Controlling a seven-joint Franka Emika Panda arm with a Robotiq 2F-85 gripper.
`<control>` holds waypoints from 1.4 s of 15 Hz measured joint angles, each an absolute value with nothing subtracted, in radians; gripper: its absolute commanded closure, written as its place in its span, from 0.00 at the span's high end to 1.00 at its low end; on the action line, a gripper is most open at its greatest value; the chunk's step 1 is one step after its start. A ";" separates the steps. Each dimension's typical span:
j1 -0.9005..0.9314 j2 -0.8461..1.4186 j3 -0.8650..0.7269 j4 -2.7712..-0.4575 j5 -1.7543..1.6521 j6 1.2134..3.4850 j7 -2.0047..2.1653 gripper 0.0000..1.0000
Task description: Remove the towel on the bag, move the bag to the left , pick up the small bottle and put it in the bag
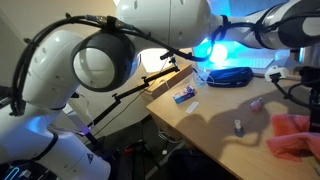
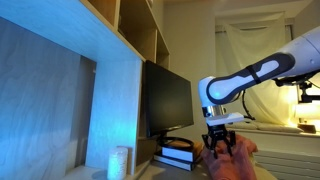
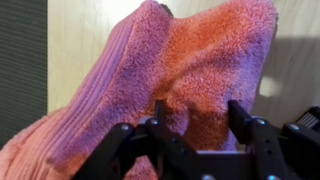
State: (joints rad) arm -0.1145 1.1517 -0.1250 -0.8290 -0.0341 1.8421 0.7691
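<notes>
Straddling the towel [image 3: 200,50]: end effector [image 3: 199,110], jaws apart

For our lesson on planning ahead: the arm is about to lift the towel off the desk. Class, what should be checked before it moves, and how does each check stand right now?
1. Gripper is at the towel: ok, cloth lies between its fingers in the wrist view.
2. Firm hold on the towel: not yet, the jaws stand apart around the cloth.
3. Bag lies under the towel: cannot tell, no view shows it.
4. Small bottle is upright and apart from the towel: ok.
5. Dark blue case is away from the towel: ok.
</notes>
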 measured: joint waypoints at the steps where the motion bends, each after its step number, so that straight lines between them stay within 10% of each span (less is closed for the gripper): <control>1: -0.113 1.149 -0.125 -0.829 -0.034 1.842 0.767 0.27; 5: -0.114 1.138 -0.123 -0.829 -0.034 1.832 0.729 0.00; 21: -0.173 0.863 -0.064 -0.828 0.005 1.761 0.529 0.02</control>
State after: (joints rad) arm -0.1732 0.8633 -0.0643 -0.8285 0.0052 1.7609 0.5290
